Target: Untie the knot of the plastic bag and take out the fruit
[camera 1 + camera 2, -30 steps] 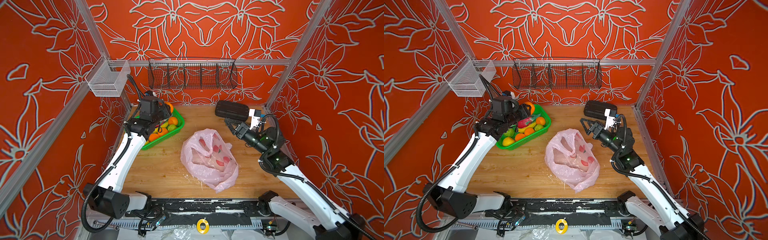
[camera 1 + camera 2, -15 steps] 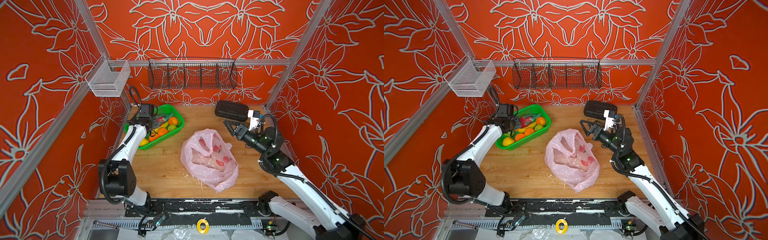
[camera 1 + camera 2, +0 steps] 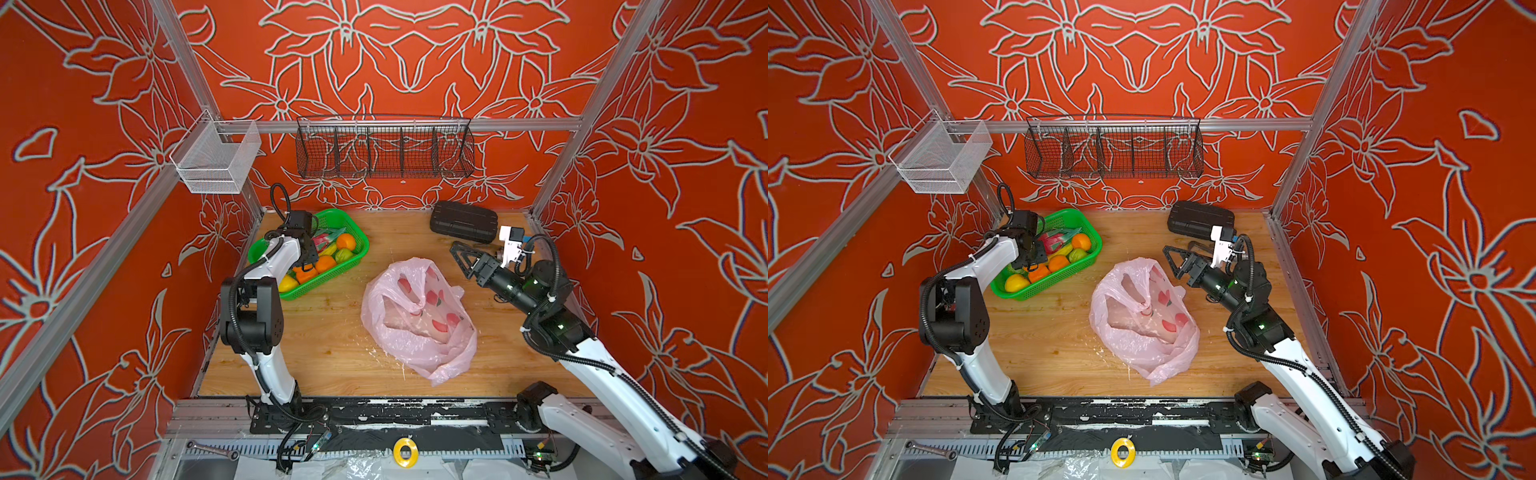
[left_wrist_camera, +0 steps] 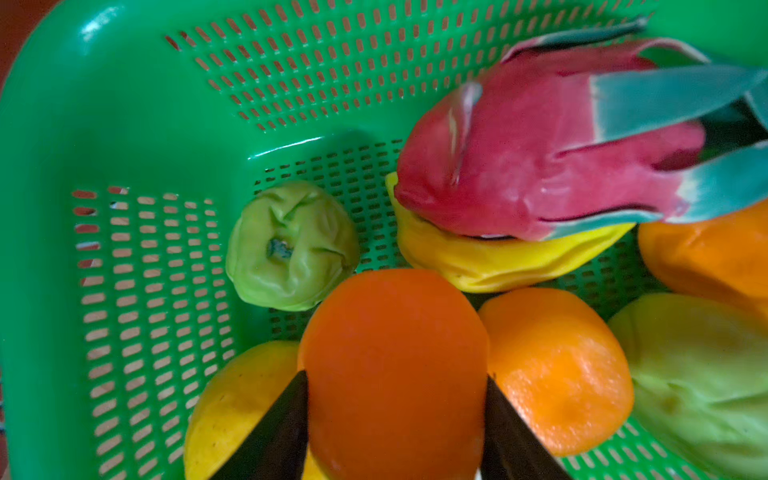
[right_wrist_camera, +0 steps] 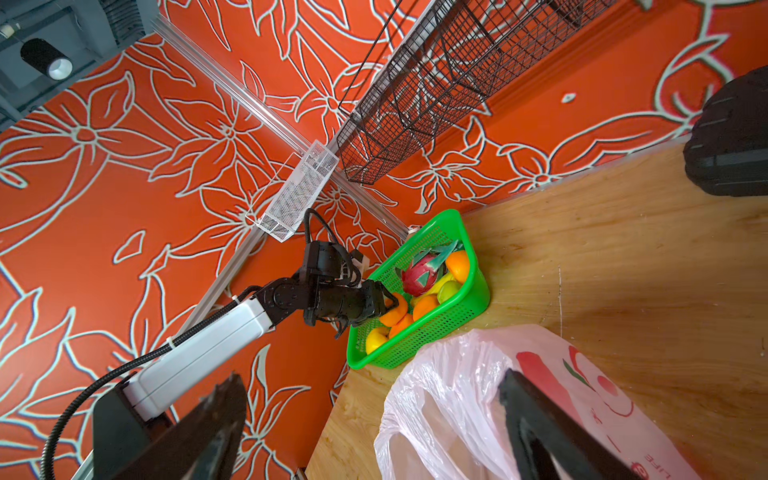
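Fruit sat piled in green basket at the table's back left corner. Left gripper reached down into the basket, one dark finger on each side of an orange that lay on top of the pile. Fingers were right against its sides, but I could not tell whether they gripped or had let go. Around it in the left wrist view: dragon fruit lying over a yellow fruit, a small green fruit, second orange, another yellow one.

Plastic bag lay slack and crumpled mid-table, well apart from the basket. A pale lump showed through the film; contents unclear.

Right gripper hovered above the bag's far right edge, fingers spread wide with nothing between them, not touching the plastic. Black case sat on the table near the back wall, just behind that gripper.
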Robot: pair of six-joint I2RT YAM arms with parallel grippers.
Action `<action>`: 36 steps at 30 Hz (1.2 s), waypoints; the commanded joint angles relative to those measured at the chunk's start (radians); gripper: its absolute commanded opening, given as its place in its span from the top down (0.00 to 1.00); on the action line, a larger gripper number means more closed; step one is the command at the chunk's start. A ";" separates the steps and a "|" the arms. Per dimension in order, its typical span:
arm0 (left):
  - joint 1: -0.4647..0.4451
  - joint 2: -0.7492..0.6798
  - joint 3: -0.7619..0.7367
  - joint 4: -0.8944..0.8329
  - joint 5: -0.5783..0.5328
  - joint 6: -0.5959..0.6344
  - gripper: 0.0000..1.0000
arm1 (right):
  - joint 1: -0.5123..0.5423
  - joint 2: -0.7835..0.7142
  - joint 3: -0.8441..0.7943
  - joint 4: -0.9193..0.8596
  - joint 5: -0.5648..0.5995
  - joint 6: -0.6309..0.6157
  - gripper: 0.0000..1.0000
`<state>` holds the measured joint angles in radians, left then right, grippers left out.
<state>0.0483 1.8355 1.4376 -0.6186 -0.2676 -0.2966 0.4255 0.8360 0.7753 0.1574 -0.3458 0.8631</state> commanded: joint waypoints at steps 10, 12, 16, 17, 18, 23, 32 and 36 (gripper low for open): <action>0.011 0.006 0.038 -0.078 0.060 -0.006 0.02 | 0.001 -0.014 0.002 -0.025 0.031 -0.028 0.03; 0.010 -0.033 0.029 -0.078 0.073 -0.011 0.00 | 0.001 -0.011 0.005 -0.036 0.042 -0.033 0.03; 0.010 -0.151 -0.004 -0.072 0.138 -0.039 0.01 | 0.001 0.001 0.019 -0.117 0.120 -0.065 0.03; 0.009 -0.187 -0.014 -0.068 0.157 -0.047 0.01 | 0.000 0.007 0.031 -0.147 0.138 -0.083 0.03; 0.009 -0.229 -0.028 -0.060 0.187 -0.060 0.01 | -0.001 0.017 0.045 -0.182 0.161 -0.112 0.03; -0.020 -0.451 -0.138 0.052 0.382 -0.092 0.01 | -0.025 0.090 0.160 -0.382 0.284 -0.328 0.03; -0.213 -0.778 -0.377 0.180 0.335 -0.027 0.01 | -0.239 0.237 0.166 -0.415 0.355 -0.437 0.03; -0.301 -0.816 -0.502 0.226 0.227 0.002 0.01 | -0.352 0.316 0.120 -0.385 0.425 -0.444 0.03</action>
<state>-0.2180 1.0210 0.9997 -0.4381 0.0368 -0.3313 0.1242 1.1210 0.9333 -0.2222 -0.0002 0.4553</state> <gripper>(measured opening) 0.989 0.969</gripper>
